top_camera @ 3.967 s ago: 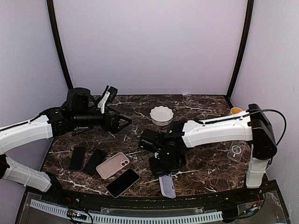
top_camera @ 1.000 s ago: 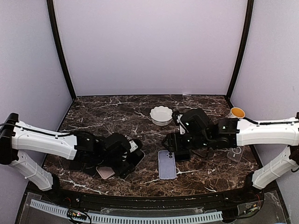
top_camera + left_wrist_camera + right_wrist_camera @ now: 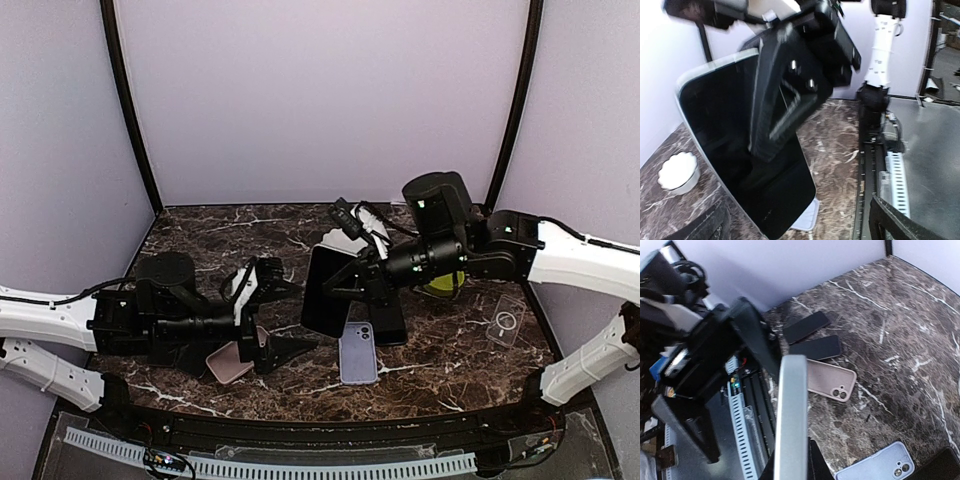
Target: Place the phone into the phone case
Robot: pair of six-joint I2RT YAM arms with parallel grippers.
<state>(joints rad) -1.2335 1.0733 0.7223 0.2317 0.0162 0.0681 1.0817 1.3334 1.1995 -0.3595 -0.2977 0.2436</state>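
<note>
The right claw (image 3: 352,280) grips the phone (image 3: 325,292) and holds it up on its edge in the middle of the picture, just above the purple case (image 3: 358,358). The left claw (image 3: 283,312) is wide open, just left of the phone. The phone is likely hard, smooth and slippery, and its glass can crack. Best to hold it by the thin sides.
</note>
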